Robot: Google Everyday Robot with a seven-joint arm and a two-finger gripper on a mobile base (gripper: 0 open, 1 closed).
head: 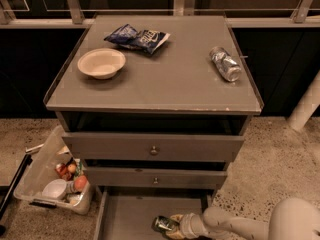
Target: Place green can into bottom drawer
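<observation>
The green can (pixel 164 224) lies on its side over the floor of the open bottom drawer (pixel 127 214), near its front middle, one silver end facing left. My gripper (pixel 172 226) reaches in from the lower right on its pale arm and is closed around the can's right part. The can sits low in the drawer; I cannot tell whether it touches the floor.
The cabinet top holds a beige bowl (pixel 101 62), a blue chip bag (pixel 137 37) and a crinkled silver can (pixel 225 64). Two upper drawers with knobs (pixel 154 150) stick out slightly. A plastic bin (pixel 55 176) of clutter stands on the floor left of the cabinet.
</observation>
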